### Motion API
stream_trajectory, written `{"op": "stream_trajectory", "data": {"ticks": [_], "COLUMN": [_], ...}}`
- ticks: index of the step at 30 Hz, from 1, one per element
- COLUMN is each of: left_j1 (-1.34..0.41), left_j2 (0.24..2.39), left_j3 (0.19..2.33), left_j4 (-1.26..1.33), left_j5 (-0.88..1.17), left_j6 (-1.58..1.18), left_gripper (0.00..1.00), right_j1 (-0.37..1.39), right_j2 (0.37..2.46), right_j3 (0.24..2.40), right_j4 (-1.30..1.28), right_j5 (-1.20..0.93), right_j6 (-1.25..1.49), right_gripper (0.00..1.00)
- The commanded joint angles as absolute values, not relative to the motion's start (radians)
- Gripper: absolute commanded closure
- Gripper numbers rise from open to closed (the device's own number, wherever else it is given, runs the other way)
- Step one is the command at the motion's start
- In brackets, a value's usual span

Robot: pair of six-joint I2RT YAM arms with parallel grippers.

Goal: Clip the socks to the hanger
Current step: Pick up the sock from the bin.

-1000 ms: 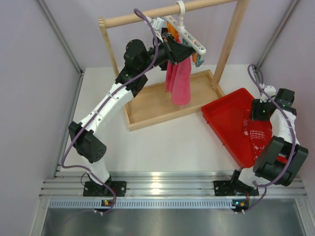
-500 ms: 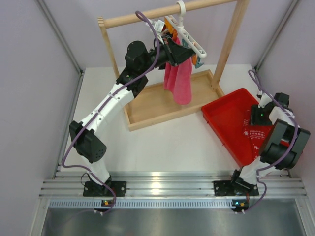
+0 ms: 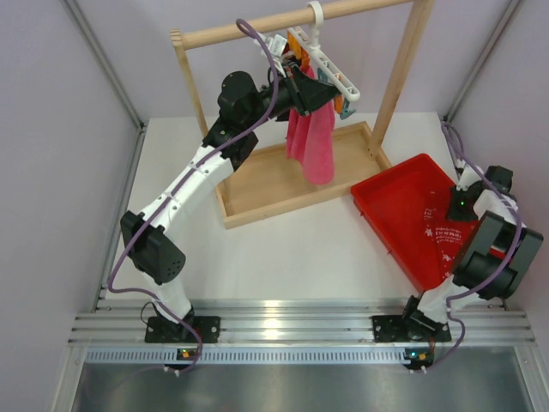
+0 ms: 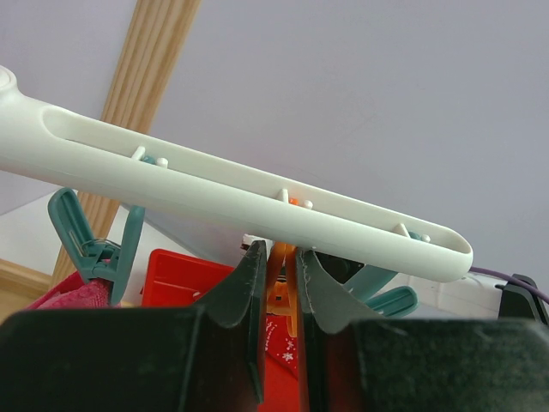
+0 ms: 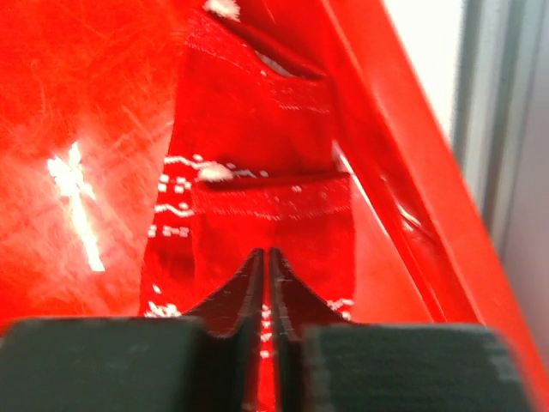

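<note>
The white slotted hanger [image 3: 330, 69] hangs by its hook from the wooden rail, with a pink cloth [image 3: 313, 142] clipped under it. My left gripper [image 3: 300, 86] is up at the bar, shut on an orange clip [image 4: 281, 275] just below the hanger [image 4: 257, 193]. Red socks [image 3: 446, 236] with white print lie in the red tray [image 3: 395, 206]. My right gripper [image 3: 453, 216] is down in the tray, shut. Its tips [image 5: 266, 253] are right at the overlapping socks [image 5: 257, 129]; whether fabric is pinched does not show.
A wooden rail frame [image 3: 300, 21] stands on a shallow wooden base [image 3: 257, 184] at the back. Teal clips [image 4: 94, 249] hang along the hanger on both sides of my left fingers. The red tray's wall [image 5: 412, 146] runs close on the right of my right gripper.
My right arm has moved down into the tray and its jaws have shut over the socks. The left arm stays on the orange clip.
</note>
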State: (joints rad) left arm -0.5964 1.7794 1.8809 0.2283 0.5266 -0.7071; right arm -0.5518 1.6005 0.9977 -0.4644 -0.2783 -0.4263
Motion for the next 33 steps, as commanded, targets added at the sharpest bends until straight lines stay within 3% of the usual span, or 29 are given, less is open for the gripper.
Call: {"op": "stream_trajectory", "data": {"ticks": [1, 2, 3, 5, 13, 22, 23, 26, 33], "left_j1": [-0.58, -0.58, -0.58, -0.58, -0.581, -0.577, -0.577, -0.574, -0.574], "left_j2": [1.764, 1.764, 1.764, 1.764, 1.759, 1.766, 1.766, 1.766, 1.756], "left_j3": [1.875, 1.875, 1.875, 1.875, 1.867, 1.867, 1.867, 1.865, 1.861], "left_j4": [0.25, 0.25, 0.25, 0.25, 0.245, 0.247, 0.248, 0.242, 0.229], "left_j5": [0.486, 0.488, 0.486, 0.488, 0.491, 0.492, 0.491, 0.492, 0.491], "left_j6": [-0.709, -0.709, -0.709, -0.709, -0.71, -0.713, -0.713, -0.713, -0.703], "left_gripper": [1.0, 1.0, 1.0, 1.0, 1.0, 1.0, 1.0, 1.0, 1.0], "right_j1": [-0.58, -0.58, -0.58, -0.58, -0.58, -0.58, -0.58, -0.583, -0.613], "right_j2": [1.536, 1.531, 1.526, 1.523, 1.615, 1.672, 1.672, 1.642, 1.474], "right_j3": [1.055, 1.054, 1.049, 1.028, 0.988, 0.986, 0.983, 0.986, 1.037], "right_j4": [-0.488, -0.492, -0.494, -0.482, -0.39, -0.361, -0.357, -0.385, -0.529], "right_j5": [-0.313, -0.313, -0.316, -0.321, -0.299, -0.311, -0.314, -0.331, -0.469], "right_j6": [-0.446, -0.448, -0.448, -0.437, -0.43, -0.43, -0.433, -0.448, -0.535], "right_gripper": [0.92, 0.84, 0.66, 0.49, 0.45, 0.66, 0.71, 1.0, 1.0]}}
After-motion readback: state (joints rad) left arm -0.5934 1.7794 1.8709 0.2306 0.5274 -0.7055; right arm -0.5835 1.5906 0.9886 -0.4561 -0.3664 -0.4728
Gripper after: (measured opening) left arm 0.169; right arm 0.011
